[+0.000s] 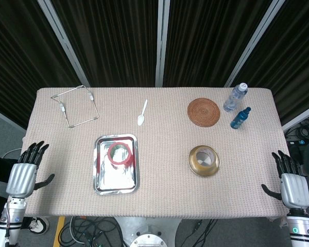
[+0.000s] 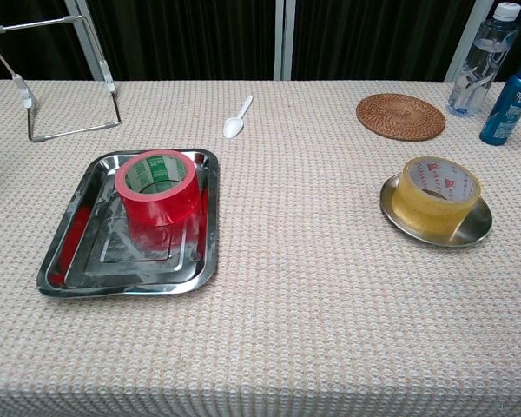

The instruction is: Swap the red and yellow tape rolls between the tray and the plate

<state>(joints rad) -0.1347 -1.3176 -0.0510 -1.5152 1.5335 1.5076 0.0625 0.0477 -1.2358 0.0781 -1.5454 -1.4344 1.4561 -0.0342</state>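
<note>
A red tape roll (image 1: pixel 120 154) (image 2: pixel 157 186) lies flat in the far half of a steel tray (image 1: pixel 104 180) (image 2: pixel 76 263) left of the table's middle. A yellow tape roll (image 1: pixel 203 158) (image 2: pixel 437 193) sits on a small metal plate (image 1: pixel 193 165) (image 2: pixel 474 227) to the right. My left hand (image 1: pixel 26 171) hangs off the table's left edge, fingers spread, holding nothing. My right hand (image 1: pixel 291 180) hangs off the right edge, also spread and empty. Neither hand shows in the chest view.
At the back stand a wire frame (image 1: pixel 74 105) (image 2: pixel 61 74), a white spoon (image 1: pixel 142 113) (image 2: pixel 237 118), a woven coaster (image 1: pixel 203 111) (image 2: pixel 400 116), a clear bottle (image 1: pixel 235 97) (image 2: pixel 482 61) and a blue bottle (image 1: pixel 240 118) (image 2: pixel 512 99).
</note>
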